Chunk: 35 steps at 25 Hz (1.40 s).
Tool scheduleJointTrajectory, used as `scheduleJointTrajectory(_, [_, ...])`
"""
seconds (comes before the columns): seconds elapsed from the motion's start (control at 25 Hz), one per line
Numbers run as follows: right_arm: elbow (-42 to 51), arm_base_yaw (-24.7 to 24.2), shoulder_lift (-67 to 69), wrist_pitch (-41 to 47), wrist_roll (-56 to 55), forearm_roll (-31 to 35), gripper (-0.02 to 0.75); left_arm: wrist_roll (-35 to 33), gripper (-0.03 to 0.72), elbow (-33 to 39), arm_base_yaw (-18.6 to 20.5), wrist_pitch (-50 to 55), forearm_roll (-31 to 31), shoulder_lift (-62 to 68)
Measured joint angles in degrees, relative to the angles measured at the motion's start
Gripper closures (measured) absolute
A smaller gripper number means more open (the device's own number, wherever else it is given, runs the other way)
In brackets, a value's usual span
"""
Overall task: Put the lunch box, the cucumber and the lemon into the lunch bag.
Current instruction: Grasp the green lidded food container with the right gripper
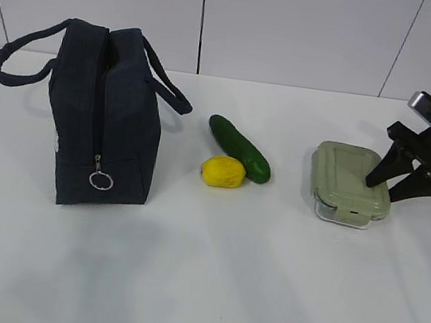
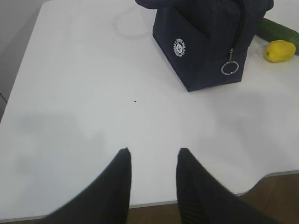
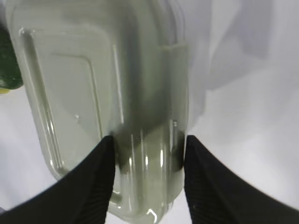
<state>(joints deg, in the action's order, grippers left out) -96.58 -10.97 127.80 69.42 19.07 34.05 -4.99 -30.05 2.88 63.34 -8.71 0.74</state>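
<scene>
Right wrist view: right gripper (image 3: 148,154), jaws apart, straddles one corner of the lunch box (image 3: 93,93) near the bench's right edge; so shallow a bite may slip on lifting

My right arm enters from the far right, wrist tilted down toward the left. The right gripper (image 1: 389,184) has its fingers (image 3: 88,186) parted, tips lowered, with the lunch box's end between them. My left gripper (image 2: 152,156) sits near the table's near edge, jaws partly apart and empty; the exterior view does not show this arm.
</scene>
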Motion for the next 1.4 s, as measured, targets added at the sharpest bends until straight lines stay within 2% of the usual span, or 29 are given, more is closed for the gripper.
scheduleJointTrajectory(0.32, [0.14,3.85,-0.02,-0.11,-0.2,0.69,0.386,0.0,0.453,0.0,0.0,0.0,0.0,0.0])
scheduleJointTrajectory(0.84, [0.14,3.91,-0.12,-0.11,-0.2,0.74,0.38,0.0,0.453,0.0,0.0,0.0,0.0,0.0])
scheduleJointTrajectory(0.92, [0.14,3.91,-0.12,-0.11,-0.2,0.97,0.343,0.0,0.453,0.0,0.0,0.0,0.0,0.0])
scheduleJointTrajectory(1.12, [0.14,3.43,-0.12,-0.11,-0.2,3.92,0.188,0.0,0.453,0.0,0.0,0.0,0.0,0.0])
scheduleJointTrajectory(1.4, [0.14,-0.28,-0.12,-0.11,1.57,7.4,0.157,0.0,0.453,0.0,0.0,0.0,0.0,0.0])
